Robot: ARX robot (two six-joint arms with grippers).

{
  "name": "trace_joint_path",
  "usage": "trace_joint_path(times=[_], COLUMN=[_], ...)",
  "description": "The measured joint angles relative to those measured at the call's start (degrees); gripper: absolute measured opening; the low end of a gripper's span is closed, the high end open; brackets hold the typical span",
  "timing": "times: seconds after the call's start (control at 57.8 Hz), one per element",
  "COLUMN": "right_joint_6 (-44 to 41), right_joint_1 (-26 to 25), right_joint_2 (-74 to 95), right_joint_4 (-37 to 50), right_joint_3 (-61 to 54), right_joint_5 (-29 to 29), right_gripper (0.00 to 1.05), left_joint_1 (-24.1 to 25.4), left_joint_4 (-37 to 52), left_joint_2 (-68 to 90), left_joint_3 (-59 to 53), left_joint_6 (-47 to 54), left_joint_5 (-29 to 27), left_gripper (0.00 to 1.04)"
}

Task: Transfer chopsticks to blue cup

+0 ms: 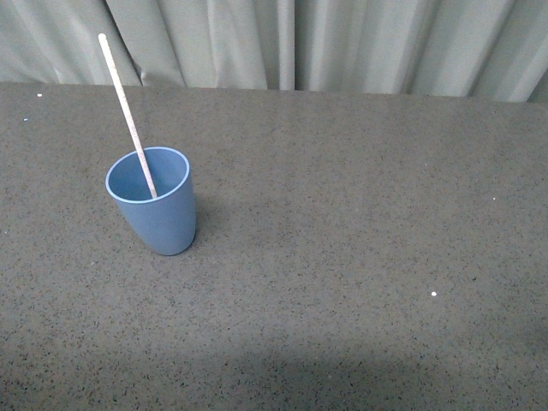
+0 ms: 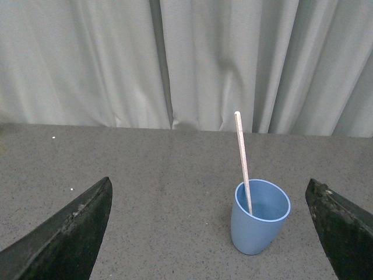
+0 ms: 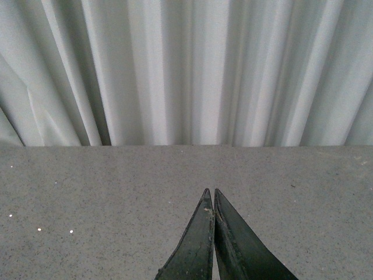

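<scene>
Wooden chopstick (image 1: pixel 127 111) leans inside blue cup (image 1: pixel 158 223): transfer judged done. Left gripper (image 2: pixel 208 183) spread wide, right gripper (image 3: pixel 212 192) closed on nothing; next, just retract clear.

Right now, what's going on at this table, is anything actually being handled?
Nothing is being held at the moment. The thin pale wooden chopstick stands in the plain light-blue handleless cup, leaning against its rim, on the grey speckled table. The left gripper is open and empty, facing the cup without touching it. The right gripper is shut on nothing, over bare table. The transfer looks done.
</scene>
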Motion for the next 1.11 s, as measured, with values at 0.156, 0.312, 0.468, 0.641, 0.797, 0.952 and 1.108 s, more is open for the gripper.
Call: trace_joint_path(times=[0.156,0.312,0.468,0.641,0.797,0.952,1.108], right_joint_6=[0.0,0.0,0.0,0.0,0.0,0.0,0.0], right_joint_1=[-4.1,-5.7,-5.7,-5.7,-5.7,-5.7,-5.7], right_joint_2=[-6.8,-13.4,-21.6,-27.5,-31.3,-34.8,-38.5], right_joint_4=[-5.7,-11.3,-18.7,-24.3,-27.9,-31.4,-35.0], right_joint_3=[-1.1,-1.7,-2.0,-2.0,-2.0,-2.0,-2.0], right_joint_5=[-5.3,-5.5,-5.6,-5.6,-5.6,-5.6,-5.6], right_gripper=[0.01,0.01,0.01,0.01,0.01,0.01,0.01], left_joint_1=[0.0,0.0,0.0,0.0,0.0,0.0,0.0], left_joint_4=[0.0,0.0,0.0,0.0,0.0,0.0,0.0], left_joint_2=[0.0,0.0,0.0,0.0,0.0,0.0,0.0], left_joint_3=[0.0,0.0,0.0,0.0,0.0,0.0,0.0], left_joint_6=[0.0,0.0,0.0,0.0,0.0,0.0,0.0], left_joint_5=[0.0,0.0,0.0,0.0,0.0,0.0,0.0], left_gripper=[0.98,0.98,0.98,0.98,0.98,0.98,0.98])
